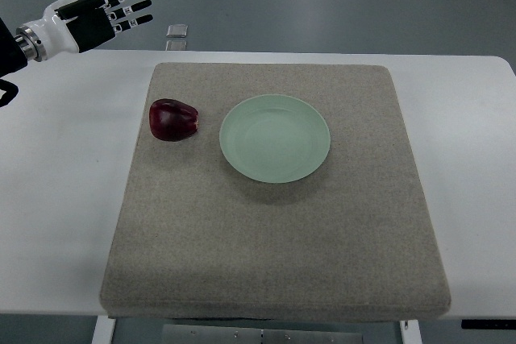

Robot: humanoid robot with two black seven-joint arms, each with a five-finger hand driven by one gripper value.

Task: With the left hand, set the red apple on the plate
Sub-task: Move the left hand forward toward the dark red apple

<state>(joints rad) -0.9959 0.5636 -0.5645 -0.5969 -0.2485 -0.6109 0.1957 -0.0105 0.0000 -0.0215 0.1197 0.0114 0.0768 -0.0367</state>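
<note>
Grey felt mat: a thick, squarish grey-beige felt mat (274,231) lies flat on the tabletop and covers most of its middle; both task objects sit on its far half.
Table: a white, smooth rectangular table (64,223) shows bare on the left, right and far sides of the mat.
Red apple: a dark red, glossy apple (172,119) rests on the mat near its far left corner, just beside the plate's left edge but not touching it; a narrow strip of felt shows between them.
Plate: a pale green, round, shallow plate (275,138) sits on the mat, slightly toward the far side of its centre, with nothing in it.
Left hand: the black-and-white robot left hand (101,12) enters from the upper left edge and hangs beyond the table's far left corner, well apart from the apple and from the mat.
Finger state: the fingers (129,6) are stretched out nearly straight and slightly fanned, pointing to the right; they hold nothing.
Floor: a grey-blue floor lies beyond the table, with a small pale rectangular object (177,31) on it near the table's far edge; what it is cannot be told.
</note>
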